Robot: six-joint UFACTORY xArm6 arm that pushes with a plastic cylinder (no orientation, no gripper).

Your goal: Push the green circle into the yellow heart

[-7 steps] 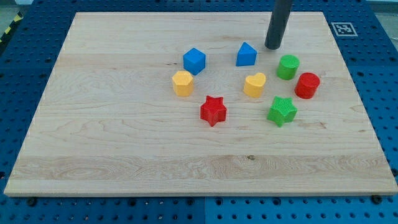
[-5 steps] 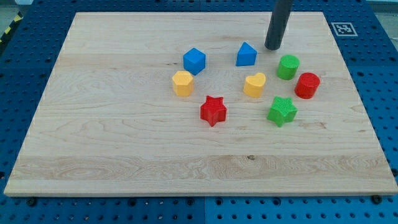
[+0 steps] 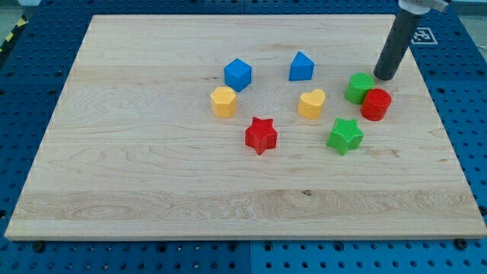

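Note:
The green circle (image 3: 358, 87) lies on the wooden board at the view's right, touching the red circle (image 3: 376, 104) on its lower right. The yellow heart (image 3: 311, 103) lies to its left with a gap between them. My tip (image 3: 384, 76) stands just to the upper right of the green circle, close to its edge. The dark rod rises from there out of the view's top.
A green star (image 3: 345, 135) lies below the circles. A red star (image 3: 261, 135), a yellow hexagon-like block (image 3: 224, 101), a blue cube (image 3: 237, 74) and a blue house-shaped block (image 3: 301, 66) ring the middle. A printed marker (image 3: 421, 35) sits at the board's top right corner.
My tip has moved right and a little down, from beside the blue house-shaped block to the green circle's upper right. The green circle has shifted slightly down-right against the red circle.

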